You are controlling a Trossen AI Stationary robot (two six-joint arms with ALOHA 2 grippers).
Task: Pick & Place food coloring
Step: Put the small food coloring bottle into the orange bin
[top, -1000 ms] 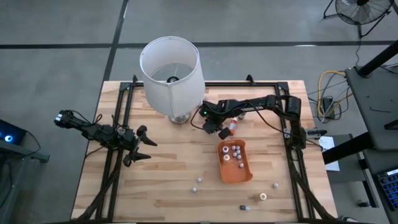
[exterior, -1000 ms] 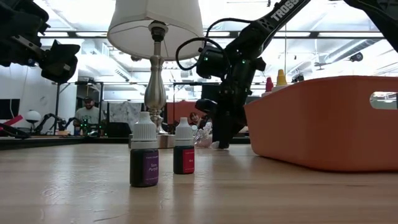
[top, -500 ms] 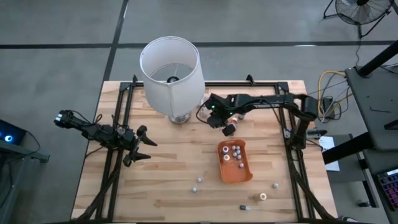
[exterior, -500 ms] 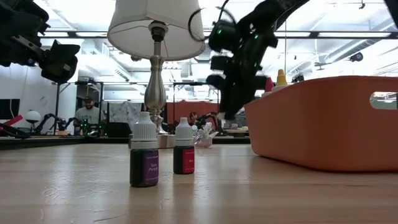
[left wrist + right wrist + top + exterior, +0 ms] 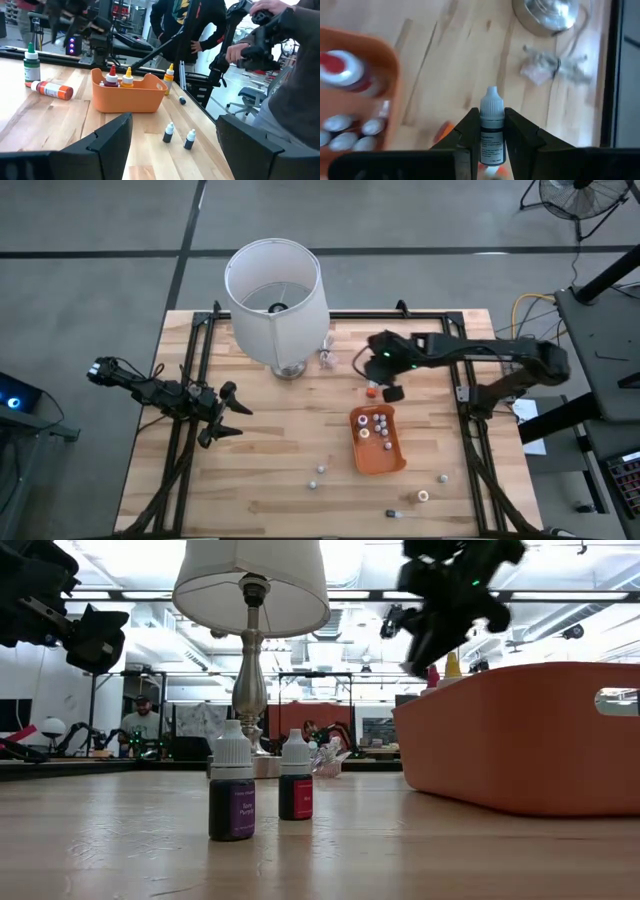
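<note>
Overhead, right tool (image 5: 391,391) hangs above the counter (image 5: 270,470) just behind the orange tray (image 5: 385,458), which holds several bottles, while others stand loose toward the near edge and the left tool (image 5: 229,412) waits well apart with fingers spread. Level with the counter, two dark bottles (image 5: 232,796) stand side by side before the lamp (image 5: 250,610), the tray's wall (image 5: 520,735) beside them. Right wrist camera: the fingers (image 5: 467,137) are clamped on a white-capped bottle (image 5: 491,131) (upright between them), held over the wood near the tray's rim (image 5: 392,65).
</note>
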